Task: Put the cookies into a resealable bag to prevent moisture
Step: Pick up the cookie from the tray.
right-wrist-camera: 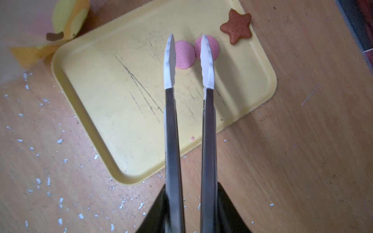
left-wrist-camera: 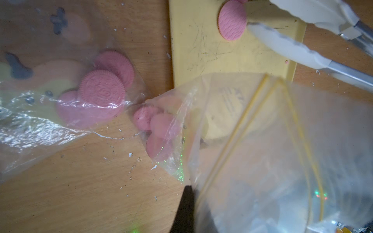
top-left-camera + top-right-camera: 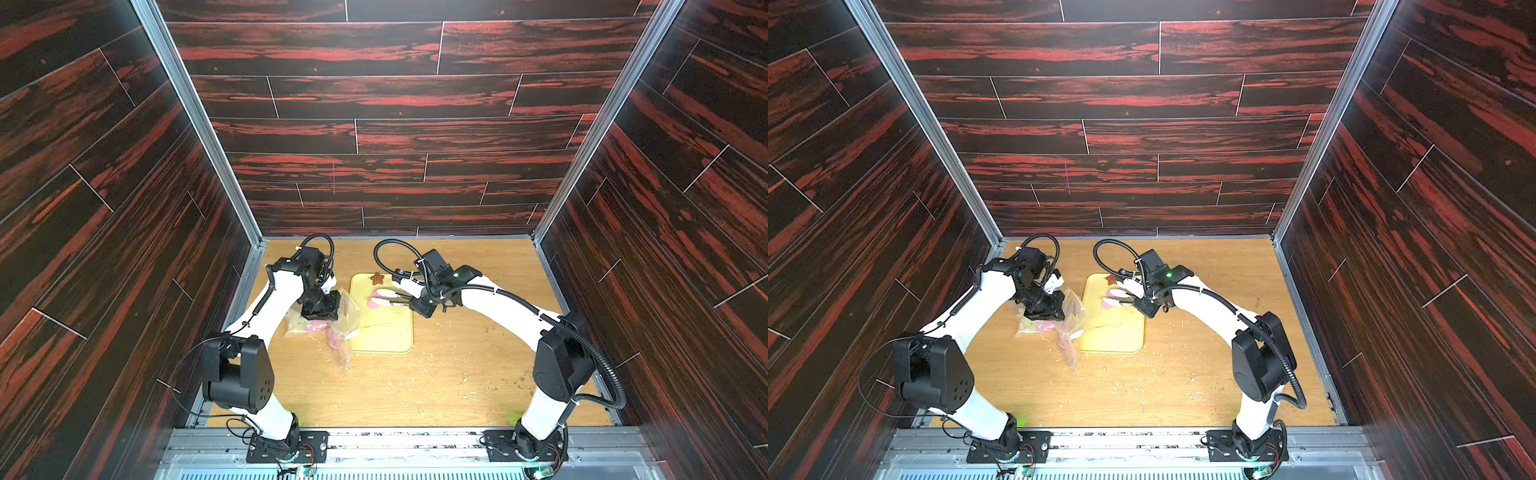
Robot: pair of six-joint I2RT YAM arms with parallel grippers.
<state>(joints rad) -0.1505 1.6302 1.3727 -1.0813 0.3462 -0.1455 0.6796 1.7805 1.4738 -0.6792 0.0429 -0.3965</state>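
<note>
the task is looking well past halfway, though not finished. starting at the left, a flat bag [image 2: 40,113] is lying on the table [image 3: 415,382] just beside the left gripper [image 3: 322,311], with about 3 pink cookies [image 2: 102,90] showing through its crinkled film. the left gripper is pinching shut on the rim of a second, held bag [image 2: 262,131], lifting its yellow-striped mouth off the table. 3 more cookies [image 2: 159,125] are sitting in the low corner hanging below the jaws.

further right, the yellow tray [image 1: 121,121] is lying between the 2 grippers, almost emptied. the right gripper [image 3: 415,304] is clamping a pair of tongs [image 1: 171,131]. their white tips are standing narrowly apart ahead of it, hovering over 2 tray cookies [image 1: 184,54]. these are looking small, flat and round, with a woven texture, and are lying side by side. a brown star cookie [image 1: 236,26] is waiting beyond the tips at the tray's corner.

so 3 pieces are remaining to be bagged. the held bag's mouth is gaping, so sealing is remaining too.
</note>
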